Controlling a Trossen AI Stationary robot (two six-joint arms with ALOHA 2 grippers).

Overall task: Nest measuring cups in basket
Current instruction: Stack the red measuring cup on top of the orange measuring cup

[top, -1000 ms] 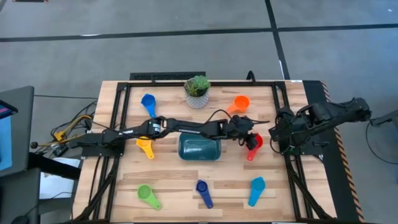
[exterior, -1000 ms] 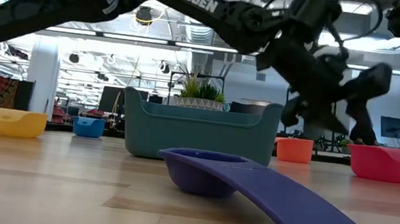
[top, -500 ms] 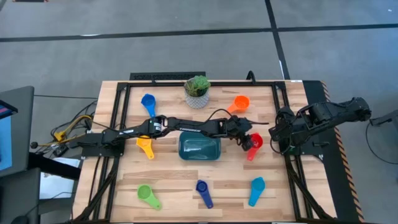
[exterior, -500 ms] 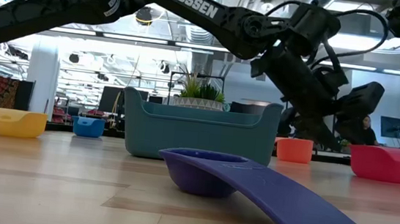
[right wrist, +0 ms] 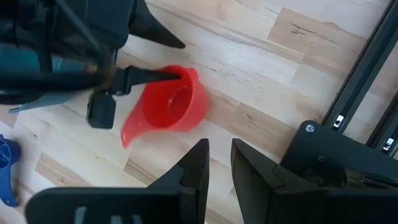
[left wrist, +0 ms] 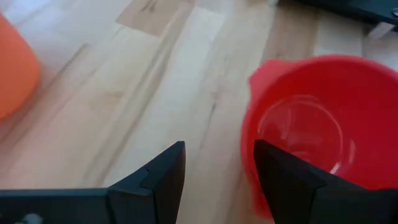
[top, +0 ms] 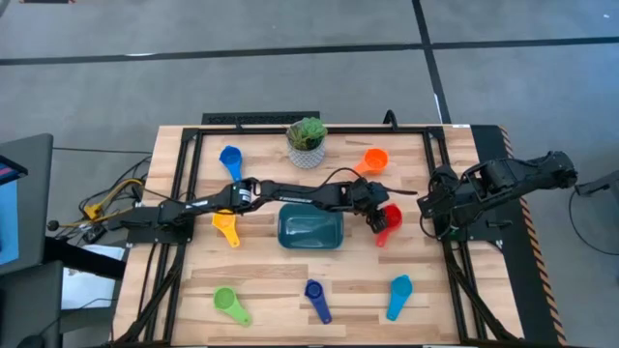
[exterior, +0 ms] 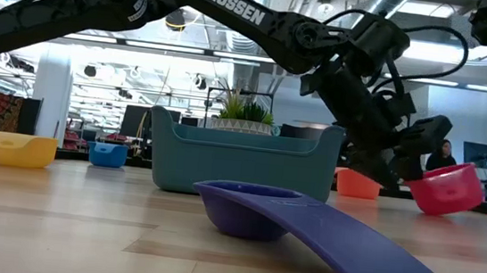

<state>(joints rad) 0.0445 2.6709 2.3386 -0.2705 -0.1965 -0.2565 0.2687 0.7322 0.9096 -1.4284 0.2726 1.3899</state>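
The red measuring cup [top: 385, 218] sits right of the dark teal basket [top: 311, 229] and tilts in the low view [exterior: 443, 187]. My left gripper [top: 375, 215] reaches across the table to it, open, one finger inside the cup. My right gripper [top: 426, 207] waits near the right edge, open by a narrow gap, touching nothing. The blue [top: 230, 157], orange [top: 373, 159], yellow [top: 225, 227], green [top: 227, 302], dark blue [top: 314, 295] and light blue [top: 398, 292] cups rest on the table. My left gripper has one finger [left wrist: 286, 180] inside the red cup, against the inner wall by the rim [right wrist: 185, 77]. The other finger [left wrist: 163, 180] stands outside, apart from the wall. The fingers come slanting down from the table's left. The cup is tipped; I cannot tell whether its base is off the table.
A white pot with a green plant [top: 307, 140] stands at the far edge behind the basket. Dark frame rails [top: 440, 174] run along the table's sides. Bare wood lies between the basket and the near row of cups.
The left gripper has come down onto the red cup and drawn back a little toward the basket. The cup, upright before, has slid slightly toward the table's left and tipped over at an angle.
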